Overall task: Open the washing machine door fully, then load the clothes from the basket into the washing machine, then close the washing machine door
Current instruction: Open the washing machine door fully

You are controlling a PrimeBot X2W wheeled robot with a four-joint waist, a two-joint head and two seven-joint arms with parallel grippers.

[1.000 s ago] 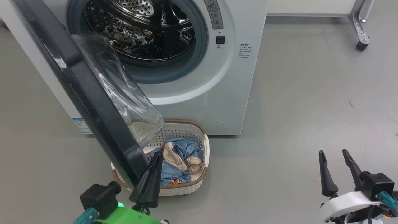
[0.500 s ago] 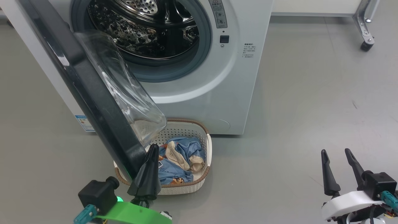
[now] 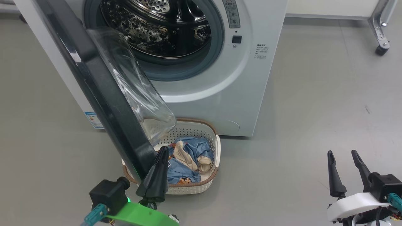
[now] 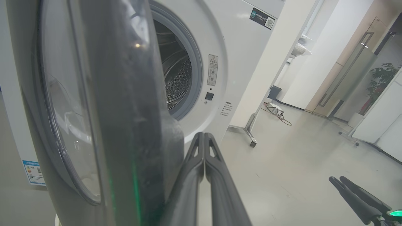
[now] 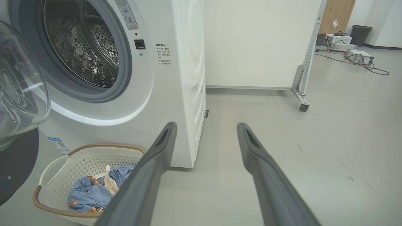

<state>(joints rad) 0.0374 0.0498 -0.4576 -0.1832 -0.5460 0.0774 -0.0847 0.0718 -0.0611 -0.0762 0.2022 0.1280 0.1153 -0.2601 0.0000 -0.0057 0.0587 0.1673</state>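
Note:
The washing machine (image 3: 220, 94) stands with its steel drum (image 3: 163, 28) exposed. The washing machine door (image 3: 103, 94) hangs partly open, black rim edge-on, its glass bowl (image 3: 138, 91) over the basket (image 3: 216, 147). The clothes (image 3: 188, 157), blue with cream parts, lie in the basket on the floor. My left gripper (image 3: 163, 150) is shut and empty, its fingers resting by the inner side of the door's lower rim (image 4: 147, 157). At lower right my right gripper (image 3: 341, 153) is open and empty above bare floor. The right wrist view shows the basket (image 5: 56, 163) and clothes (image 5: 88, 191) left of the right gripper (image 5: 206, 125).
A white partition on a metal leg with a caster (image 3: 381, 50) stands right of the machine. Grey floor spreads to the right. Cables and boxes (image 5: 358, 56) lie far back. A blue label (image 3: 94, 120) marks the machine's lower front.
The whole head picture has slid to the right, so the camera has moved. My shut left gripper stays by the door's lower rim; the right gripper holds its place.

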